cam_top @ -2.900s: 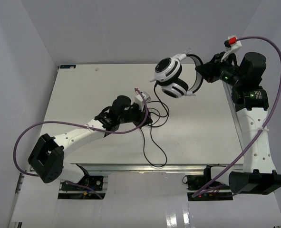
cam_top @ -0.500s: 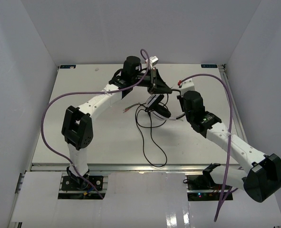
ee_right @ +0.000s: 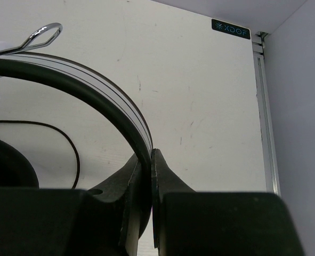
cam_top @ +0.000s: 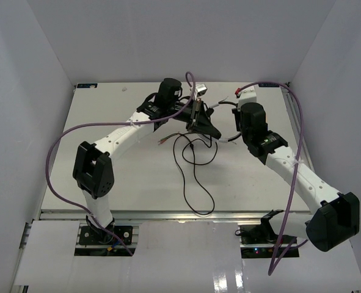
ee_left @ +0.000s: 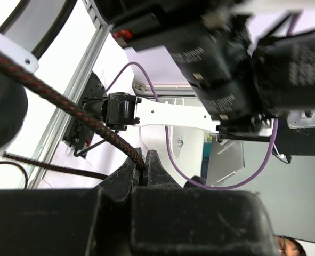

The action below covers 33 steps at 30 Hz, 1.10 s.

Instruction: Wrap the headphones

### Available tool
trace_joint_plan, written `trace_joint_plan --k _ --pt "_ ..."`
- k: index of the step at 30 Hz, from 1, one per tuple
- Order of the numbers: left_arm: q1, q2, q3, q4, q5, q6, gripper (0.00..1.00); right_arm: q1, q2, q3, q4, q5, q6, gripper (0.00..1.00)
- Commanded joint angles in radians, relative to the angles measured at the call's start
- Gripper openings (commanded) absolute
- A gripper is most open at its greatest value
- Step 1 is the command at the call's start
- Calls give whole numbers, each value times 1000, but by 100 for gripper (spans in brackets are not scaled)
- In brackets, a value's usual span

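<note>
Left pincer (ee_left: 142, 166) pinches thin black braided cable (ee_left: 61, 104); right pincer (ee_right: 145, 162) nips white black-padded headphones (ee_right: 90, 82) by band, near far bench edge. Wind cable taut.

Showing faint scuffs: white desk (ee_right: 200, 106). Sitting at its far right corner: dark label (ee_right: 230, 29), lying beside metal rail (ee_right: 267, 117).

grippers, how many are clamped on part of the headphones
2. The left gripper pinches the cable; the right gripper pinches the headband. Each wrist view shows its own grip plainly.
</note>
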Motion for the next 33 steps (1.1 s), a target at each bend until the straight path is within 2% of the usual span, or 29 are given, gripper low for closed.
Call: trace_joint_plan --k 1,13,17,21,24,27,29,33 --pt "2 -105 6 -54 23 54 0 -32 0 67 95 -32 68 8" --pt "-58 -82 30 -28 -231 54 0 -89 90 223 -101 -310 398 8" --pt "-78 -110 2 -50 -310 97 6 -144 116 280 -130 -396 491 8" --pt "-103 -154 -26 -93 -434 176 22 -202 127 306 -143 -496 567 8" --pt "-123 -187 -43 -119 -487 241 47 -218 121 315 -148 -515 578 8" --pt "-147 -228 -78 -132 -546 287 63 -225 108 319 -148 -513 570 8" --pt "-158 -268 -107 -129 -567 326 68 -230 98 321 -148 -516 563 8" --pt "-182 -383 -206 -85 -611 424 70 -235 85 334 -150 -529 551 8"
